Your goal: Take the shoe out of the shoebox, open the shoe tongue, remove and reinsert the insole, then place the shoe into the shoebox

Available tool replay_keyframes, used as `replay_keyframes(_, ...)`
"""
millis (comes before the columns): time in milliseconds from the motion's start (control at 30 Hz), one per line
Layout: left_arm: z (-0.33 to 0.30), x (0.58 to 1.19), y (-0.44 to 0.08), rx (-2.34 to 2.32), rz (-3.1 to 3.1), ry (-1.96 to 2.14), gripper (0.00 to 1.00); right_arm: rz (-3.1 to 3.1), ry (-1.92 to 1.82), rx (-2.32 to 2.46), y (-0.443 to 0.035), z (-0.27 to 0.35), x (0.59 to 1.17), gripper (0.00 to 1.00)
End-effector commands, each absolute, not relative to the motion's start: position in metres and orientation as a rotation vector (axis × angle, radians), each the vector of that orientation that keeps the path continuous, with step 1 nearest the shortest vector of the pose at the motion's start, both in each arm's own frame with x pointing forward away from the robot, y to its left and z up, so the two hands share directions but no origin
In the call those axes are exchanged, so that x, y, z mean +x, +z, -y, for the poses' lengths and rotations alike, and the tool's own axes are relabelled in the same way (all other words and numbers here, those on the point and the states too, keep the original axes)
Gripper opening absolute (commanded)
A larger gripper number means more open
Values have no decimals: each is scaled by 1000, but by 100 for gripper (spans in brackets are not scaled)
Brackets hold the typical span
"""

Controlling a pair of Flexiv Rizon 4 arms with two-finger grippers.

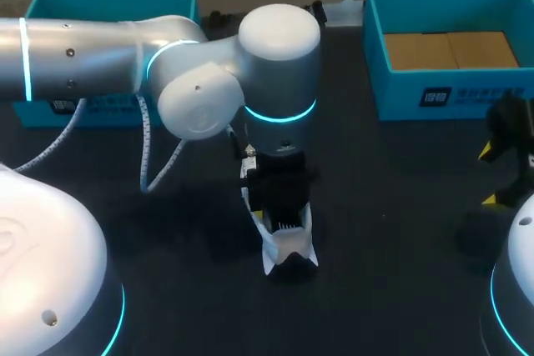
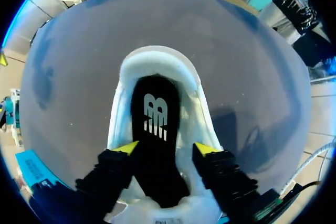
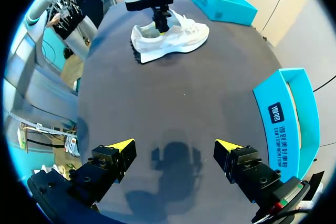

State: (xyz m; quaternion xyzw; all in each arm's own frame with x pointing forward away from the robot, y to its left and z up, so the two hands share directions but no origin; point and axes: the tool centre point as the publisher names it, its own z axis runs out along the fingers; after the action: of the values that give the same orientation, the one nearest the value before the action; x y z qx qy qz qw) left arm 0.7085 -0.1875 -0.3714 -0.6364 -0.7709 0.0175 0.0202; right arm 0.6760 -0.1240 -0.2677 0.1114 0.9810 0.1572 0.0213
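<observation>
White shoe (image 1: pixel 288 249) sits mid-frame on the dark table (image 1: pixel 384 231), mostly hidden under the left gripper (image 2: pixel 165 148). Up close: a smooth, rounded white heel collar, and a flat black insole (image 2: pixel 155 124) with a white logo in that gripper's gap. Gripped or merely flanked? Can't tell. Right gripper (image 3: pixel 176 148), lower right, hangs spread wide. Teal cardboard shoebox (image 1: pixel 442 81), upper right, is clipped by the frame's edge.

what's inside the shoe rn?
A black insole with a white logo lies inside the white shoe, its heel end in plain sight. The left gripper covers its front end, so the toe area cannot be seen.
</observation>
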Motion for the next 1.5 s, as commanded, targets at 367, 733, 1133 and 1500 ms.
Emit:
replay_keyframes(367, 185, 705, -363, -1983, 2393, 97, 100, -3040, 482, 347, -268, 123, 675, 100)
replay_keyframes(733, 188, 696, -355, -1999, 2346, 105, 100, -3040, 482, 347, -268, 123, 675, 100)
replay_keyframes(1133, 180, 717, -355, -1944, 2387, 88, 100, -3040, 482, 347, -268, 123, 675, 100)
replay_keyframes(1500, 173, 733, -341, -1924, 2452, 144, 100, -3040, 482, 347, -268, 123, 675, 100)
